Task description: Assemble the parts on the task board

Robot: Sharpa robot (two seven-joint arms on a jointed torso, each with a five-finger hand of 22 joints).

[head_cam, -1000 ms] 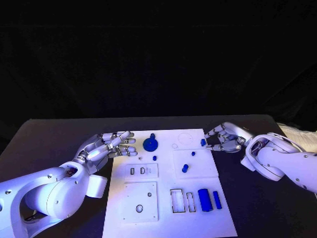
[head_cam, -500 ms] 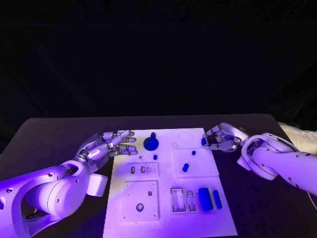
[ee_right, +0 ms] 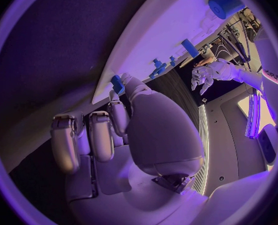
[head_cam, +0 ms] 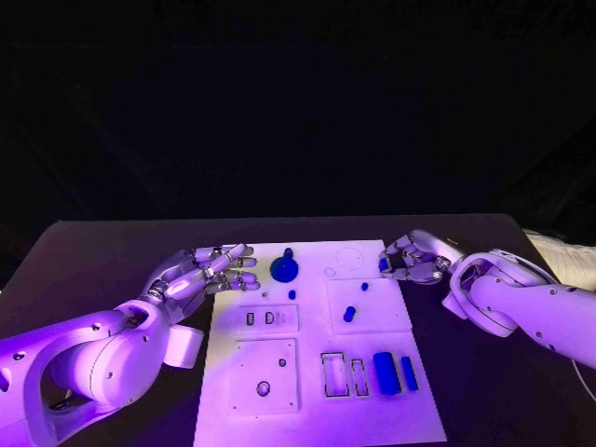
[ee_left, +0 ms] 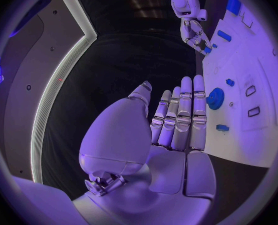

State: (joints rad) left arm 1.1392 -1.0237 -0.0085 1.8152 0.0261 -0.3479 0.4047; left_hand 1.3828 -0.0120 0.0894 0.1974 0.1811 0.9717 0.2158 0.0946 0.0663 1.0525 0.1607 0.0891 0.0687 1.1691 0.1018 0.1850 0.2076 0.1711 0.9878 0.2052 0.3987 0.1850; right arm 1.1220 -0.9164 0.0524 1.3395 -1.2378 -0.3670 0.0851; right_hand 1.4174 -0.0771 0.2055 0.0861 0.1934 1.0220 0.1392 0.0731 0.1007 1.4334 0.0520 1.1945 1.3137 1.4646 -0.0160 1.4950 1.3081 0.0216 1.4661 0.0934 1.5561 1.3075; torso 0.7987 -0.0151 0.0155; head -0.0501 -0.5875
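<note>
At the task board's (head_cam: 312, 372) upper right edge, a small blue part (head_cam: 382, 265) is pinched by the right hand (head_cam: 416, 258), which has been drawn slightly inward since a second ago; placement is judged imminent. The left hand (head_cam: 204, 273) is kept spread, empty, at centre left.

blue gear part (head_cam: 285, 270) beside left robot hand (head_cam: 207, 273)

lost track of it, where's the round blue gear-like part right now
In the head view the round blue gear-like part sits at the far left of the white task board, just right of the left hand's fingertips, untouched.
</note>
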